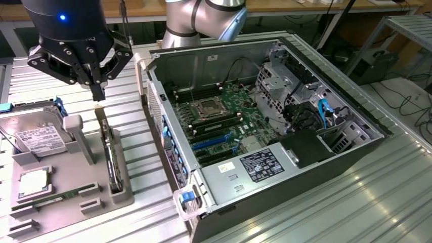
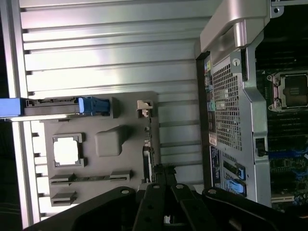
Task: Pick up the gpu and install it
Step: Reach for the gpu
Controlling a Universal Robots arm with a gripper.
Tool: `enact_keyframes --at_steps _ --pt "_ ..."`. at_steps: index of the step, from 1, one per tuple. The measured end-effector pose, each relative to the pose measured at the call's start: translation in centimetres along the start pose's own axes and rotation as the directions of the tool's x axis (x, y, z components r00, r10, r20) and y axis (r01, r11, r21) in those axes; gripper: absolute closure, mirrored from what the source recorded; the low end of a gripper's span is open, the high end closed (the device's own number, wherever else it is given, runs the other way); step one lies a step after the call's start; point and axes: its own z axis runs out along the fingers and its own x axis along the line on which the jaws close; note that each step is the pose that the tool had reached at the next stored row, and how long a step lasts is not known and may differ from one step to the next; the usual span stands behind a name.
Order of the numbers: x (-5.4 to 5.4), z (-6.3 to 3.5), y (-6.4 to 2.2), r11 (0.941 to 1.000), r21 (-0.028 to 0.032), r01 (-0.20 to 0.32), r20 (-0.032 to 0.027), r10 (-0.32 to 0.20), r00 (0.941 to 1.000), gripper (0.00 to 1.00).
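The gripper [image 1: 99,95] is being presented with its fingers closed together on nothing, just above the far end of the gpu [image 1: 110,152]. The gpu is being held upright on its long edge in a slot of the grey fixture tray [image 1: 125,195], on the exterior view's left. The same tray is being shared by a hard drive [image 1: 37,136], a processor [image 1: 32,183] and a RAM stick [image 1: 57,199]. The open computer case [image 1: 223,61] is being supported beside it on the ribbed metal table [image 1: 324,212], with the motherboard [image 1: 223,121] exposed.

Closed fingers [image 2: 159,177] over gpu [image 2: 147,156] in grey holder [image 2: 108,142]
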Motion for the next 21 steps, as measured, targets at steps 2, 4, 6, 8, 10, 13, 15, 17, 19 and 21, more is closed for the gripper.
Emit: enact_keyframes --at_steps 2,4,6,8,10,13,15,17,19,21 --pt "0.2 0.0 -0.06 1.0 0.0 0.0 0.0 0.0 1.0 0.89" --pt "0.4 0.0 -0.13 1.0 0.0 0.0 0.0 0.0 1.0 0.89" --pt "0.5 0.0 -0.18 1.0 0.0 0.0 0.0 0.0 1.0 0.89" --pt "0.7 0.0 -0.24 1.0 0.0001 0.0 0.0 0.0 1.0 0.89" --pt "0.9 0.01 -0.31 1.0 0.0 0.0 0.0 0.0 1.0 0.89" --pt "1.1 0.0 -0.39 1.0 0.0 0.0 0.0 0.0 1.0 0.89" --pt "1.3 0.01 -0.44 1.0 0.0 0.0 0.0 0.0 1.0 0.89" --pt "1.5 0.01 -0.52 1.0 0.0 0.0 0.0 0.0 1.0 0.89" --pt "1.7 0.0 -0.58 1.0 0.0 0.0 0.0 0.0 1.0 0.89" --pt "1.9 0.0 -0.65 1.0 0.0001 0.0 -0.0001 0.0 1.0 0.89"
